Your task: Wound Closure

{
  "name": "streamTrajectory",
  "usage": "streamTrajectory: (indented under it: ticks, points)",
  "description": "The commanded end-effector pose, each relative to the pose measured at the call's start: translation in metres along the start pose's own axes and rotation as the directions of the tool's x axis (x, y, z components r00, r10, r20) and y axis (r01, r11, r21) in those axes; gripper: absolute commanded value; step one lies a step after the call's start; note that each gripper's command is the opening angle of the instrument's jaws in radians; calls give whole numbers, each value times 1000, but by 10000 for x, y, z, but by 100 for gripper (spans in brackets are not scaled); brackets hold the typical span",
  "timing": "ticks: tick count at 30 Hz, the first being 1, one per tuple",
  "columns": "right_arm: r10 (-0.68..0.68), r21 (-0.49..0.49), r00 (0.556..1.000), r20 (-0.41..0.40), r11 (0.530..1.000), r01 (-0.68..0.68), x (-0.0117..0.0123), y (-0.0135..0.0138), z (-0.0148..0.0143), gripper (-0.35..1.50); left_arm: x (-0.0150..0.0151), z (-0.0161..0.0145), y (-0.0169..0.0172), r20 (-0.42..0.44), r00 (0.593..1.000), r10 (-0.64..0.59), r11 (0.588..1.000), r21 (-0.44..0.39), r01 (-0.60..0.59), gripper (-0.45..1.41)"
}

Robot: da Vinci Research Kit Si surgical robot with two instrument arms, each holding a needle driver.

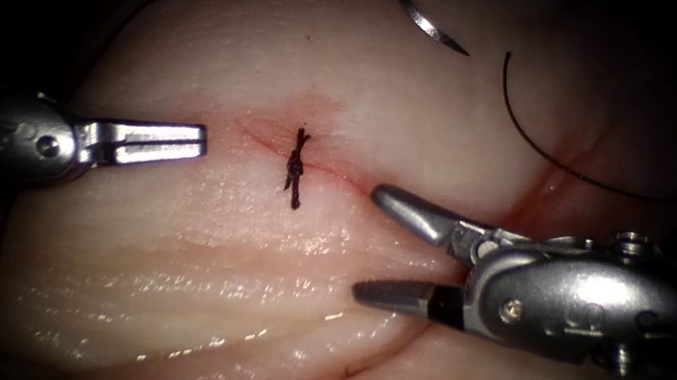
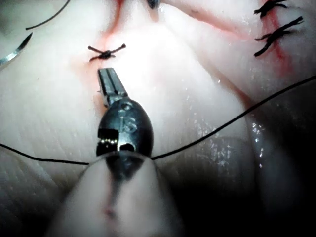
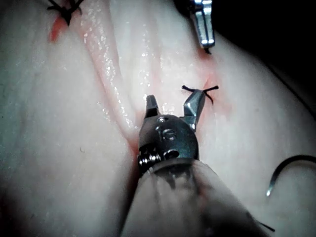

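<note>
Steel curved needle (image 1: 425, 17) lies loose on the pale pink pork-belly tissue (image 1: 207, 287), well apart from both tools, up beyond the right tool's jaws and not driven in. Thin black thread (image 1: 542, 149) curls on the tissue near it, also free of either tool. Dark knotted stitch (image 1: 297, 170) sits across the short reddish cut (image 1: 275, 137), between the two tools' tips: just beyond the left tool's tip and just beside the right tool's upper jaw. Needle looks thin, shiny, sharply arced, its point resting on the surface. Left silver needle-driver tool (image 1: 201, 141) comes in level from the left of the cut, jaws pressed together, holding a small cut piece of black thread. Right silver needle-driver tool (image 1: 367, 241) comes in from the right, jaws spread wide, holding nothing, upper jaw close to the cut's right end.
</note>
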Motion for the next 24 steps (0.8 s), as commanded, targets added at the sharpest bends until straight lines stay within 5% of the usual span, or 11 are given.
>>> streamTrajectory:
  ticks: [1,9,14,18,24]
  points:
    - [-2,-5,1000,-9,1000,2,-2,-1,4,140,-13,9,3,34,999,4,1000,-8,-4,-45]
    - [26,-23,1000,-10,999,-26,-5,-2,-7,137,-42,9,12,133,989,-66,998,-11,68,-45]
    - [39,-23,999,-10,999,-39,-6,-3,-13,131,-47,-1,15,184,968,-168,985,4,170,-1]
    - [45,-24,999,-12,999,-45,-6,-4,-15,130,-44,-8,18,214,955,-207,978,25,206,2]
    - [50,-23,999,-13,998,-51,-6,-4,-16,128,-36,-23,21,253,921,-297,955,78,286,49]
